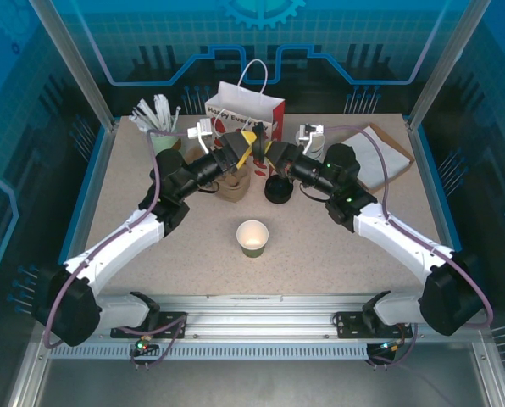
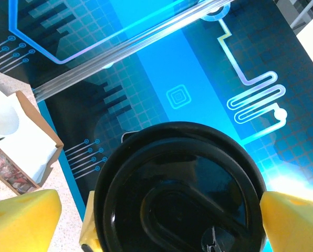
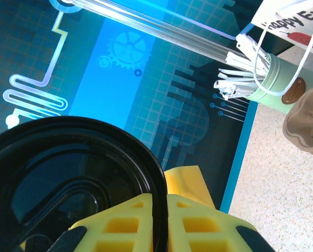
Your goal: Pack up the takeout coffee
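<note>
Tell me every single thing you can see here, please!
paper cup: 1, olive green outside, cream inside, no lid on, middle of the table
black lid: 1, black, pinched by the right gripper
lid pile: 1 pile, black, behind the cup, slightly right
brown paper bundle: 1, brown, left of the lid pile
gift bag: 1, white with red print, back edge
straw holder: 1, pale green, full of white straws, back left
napkin tray: 1, brown with white paper, back right
table: 1, speckled beige
left gripper: yellow fingers, open either side of the lid
right gripper: yellow fingers, shut on the lid's rim
</note>
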### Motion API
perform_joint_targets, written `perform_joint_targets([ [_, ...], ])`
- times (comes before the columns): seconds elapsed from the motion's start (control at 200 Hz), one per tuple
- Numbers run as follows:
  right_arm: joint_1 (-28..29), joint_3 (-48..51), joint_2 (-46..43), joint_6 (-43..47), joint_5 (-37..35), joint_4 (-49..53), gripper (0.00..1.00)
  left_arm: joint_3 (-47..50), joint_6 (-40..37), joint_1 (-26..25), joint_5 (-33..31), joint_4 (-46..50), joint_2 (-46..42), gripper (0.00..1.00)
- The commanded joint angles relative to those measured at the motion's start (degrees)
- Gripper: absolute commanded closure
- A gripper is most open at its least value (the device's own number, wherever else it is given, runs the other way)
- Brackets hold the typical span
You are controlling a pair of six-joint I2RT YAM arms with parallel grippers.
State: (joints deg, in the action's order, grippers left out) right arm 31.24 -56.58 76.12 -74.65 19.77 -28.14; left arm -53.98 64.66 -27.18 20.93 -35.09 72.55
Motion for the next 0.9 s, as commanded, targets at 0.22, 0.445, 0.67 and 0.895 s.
perform_joint_targets([
  [0.22,1.0,-2.0,1.5,-0.2,1.5,-2.4,0.86,-2.1,0.9,-0.5,2.3,-3.1,0.1,0.08],
  [0.445,1.0,-2.8,2.1,0.2,1.8,-2.0,0.86,-1.7,0.9,-0.6,2.2,-2.9,0.3,0.11],
  [0.67,1.1,-3.0,2.2,0.5,1.9,-1.7,0.86,-1.6,0.7,-0.6,1.8,-2.5,0.5,0.16],
  [0.895,1.1,-3.3,2.0,1.1,1.9,-1.1,0.86,-0.8,0.9,-0.6,0.8,-2.9,0.7,0.24],
])
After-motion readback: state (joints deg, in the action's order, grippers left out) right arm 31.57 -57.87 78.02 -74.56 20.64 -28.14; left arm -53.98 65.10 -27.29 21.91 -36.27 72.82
